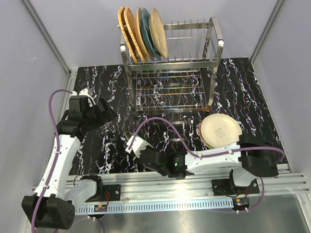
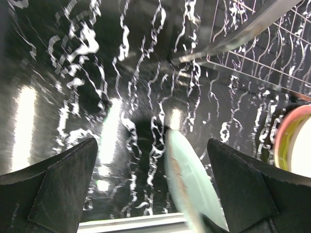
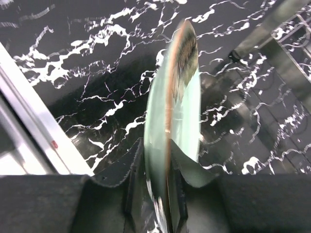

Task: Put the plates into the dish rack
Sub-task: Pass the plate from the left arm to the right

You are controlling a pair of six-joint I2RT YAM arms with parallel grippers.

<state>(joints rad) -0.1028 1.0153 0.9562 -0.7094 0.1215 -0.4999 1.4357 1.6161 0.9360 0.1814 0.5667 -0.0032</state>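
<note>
The right pincer [image 3: 167, 194] is clamped tight on a pale green plate [image 3: 187, 111], held on edge straight out from its tips — the dish rack [image 1: 194, 67] stands ahead of it, well apart. The left pincer [image 2: 151, 170] gapes wide, empty.

Overhead view evenly bright and sharp; the shiny steel wire dish rack [image 1: 171, 68] glints. Both wrist views are blurred. Streaked lamp reflections smear the glossy black white-veined tabletop [image 2: 63, 58], and the pale green plate [image 3: 187, 131] is out of focus.
</note>
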